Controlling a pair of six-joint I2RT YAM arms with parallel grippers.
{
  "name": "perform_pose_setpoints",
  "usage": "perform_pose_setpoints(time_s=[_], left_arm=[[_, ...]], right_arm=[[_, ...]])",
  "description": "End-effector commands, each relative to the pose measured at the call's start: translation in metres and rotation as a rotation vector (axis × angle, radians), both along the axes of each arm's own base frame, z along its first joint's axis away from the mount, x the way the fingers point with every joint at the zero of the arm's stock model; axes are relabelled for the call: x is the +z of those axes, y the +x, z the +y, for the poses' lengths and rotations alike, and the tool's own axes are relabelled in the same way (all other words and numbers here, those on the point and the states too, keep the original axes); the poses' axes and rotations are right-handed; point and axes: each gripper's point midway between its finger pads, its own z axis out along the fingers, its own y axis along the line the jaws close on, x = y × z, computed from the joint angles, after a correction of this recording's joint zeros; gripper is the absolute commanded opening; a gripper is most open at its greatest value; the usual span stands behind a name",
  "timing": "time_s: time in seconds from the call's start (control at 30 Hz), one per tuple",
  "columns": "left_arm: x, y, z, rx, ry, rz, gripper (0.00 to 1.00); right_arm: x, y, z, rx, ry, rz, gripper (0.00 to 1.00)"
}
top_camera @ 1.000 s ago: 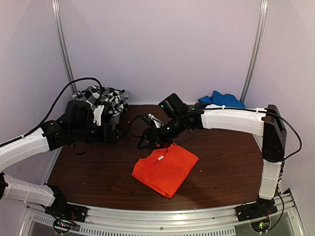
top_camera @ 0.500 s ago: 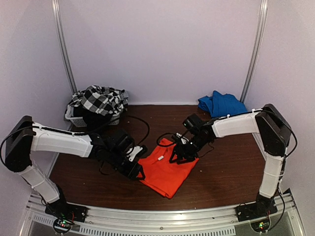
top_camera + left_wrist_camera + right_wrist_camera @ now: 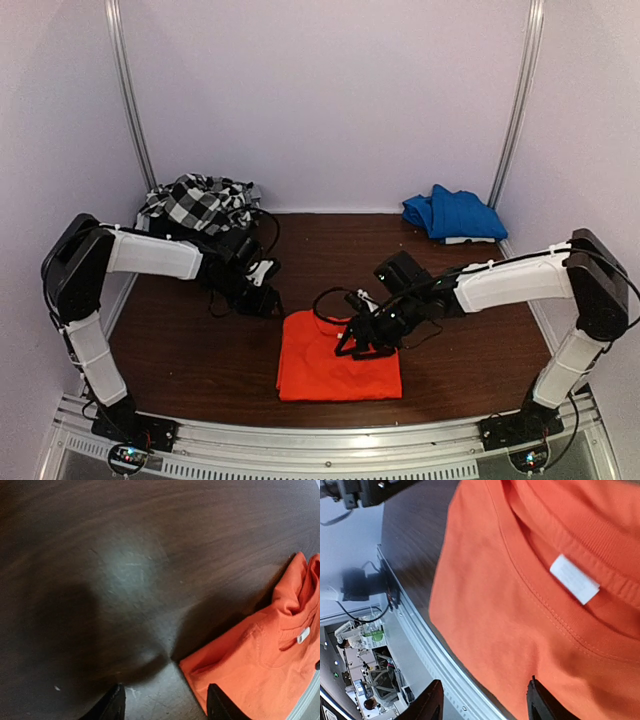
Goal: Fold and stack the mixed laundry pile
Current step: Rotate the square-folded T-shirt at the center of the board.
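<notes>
The orange-red garment (image 3: 338,365) lies folded into a rough square near the table's front edge, its white neck label (image 3: 574,586) facing up. My right gripper (image 3: 358,338) hovers open over its upper middle; in the right wrist view the fingers (image 3: 431,703) stand apart above the cloth (image 3: 520,630) with nothing pinched. My left gripper (image 3: 264,296) is open over bare table just off the garment's far-left corner (image 3: 260,670), with only wood between its fingertips (image 3: 114,706). The black-and-white checked garment (image 3: 198,204) is heaped at the back left.
The checked heap sits in a white slatted basket (image 3: 251,193), mostly hidden behind my left arm. A blue cloth (image 3: 452,213) lies at the back right. A metal rail (image 3: 330,450) runs along the front edge, close under the orange garment.
The orange garment went from lying diagonal to lying square and nearer the front edge. My left gripper drew back from its left edge to its far corner. My right gripper moved forward with it.
</notes>
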Motion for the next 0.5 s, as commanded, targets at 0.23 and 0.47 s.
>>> perform_pose_setpoints(time_s=[0.23, 0.47], left_arm=[[0.050, -0.001, -0.012, -0.102, -0.148, -0.074, 0.59], [0.022, 0.001, -0.020, -0.077, -0.158, 0.005, 0.53]], right_arm=[[0.047, 0.090, -0.082, -0.295, -0.084, -0.245, 0.53], [0.001, 0.096, -0.106, -0.243, -0.252, -0.220, 0.54]])
